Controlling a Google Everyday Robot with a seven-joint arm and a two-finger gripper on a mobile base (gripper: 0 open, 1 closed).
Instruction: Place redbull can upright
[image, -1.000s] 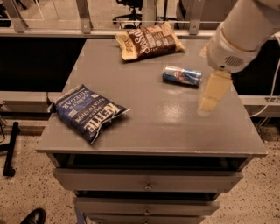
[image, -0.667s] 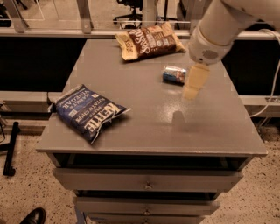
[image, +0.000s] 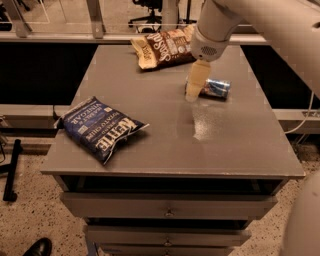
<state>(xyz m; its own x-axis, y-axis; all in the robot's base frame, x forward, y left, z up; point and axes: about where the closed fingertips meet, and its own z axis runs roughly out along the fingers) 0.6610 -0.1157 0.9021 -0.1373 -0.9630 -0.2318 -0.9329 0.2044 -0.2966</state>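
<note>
The redbull can (image: 216, 88), blue and silver, lies on its side at the right rear of the grey table (image: 165, 125), its left end hidden behind the claw (image: 191, 95), which hangs tip-down just in front of it; whether the claw is released or clenched cannot be told. A blue bag (image: 102, 127) reading "KETTLE", "POTATO CHIPS" and "VINEGAR" lies flat at front left, contents unseen. A brown chip bag (image: 162, 47) with illegible white script lies at the rear edge.
</note>
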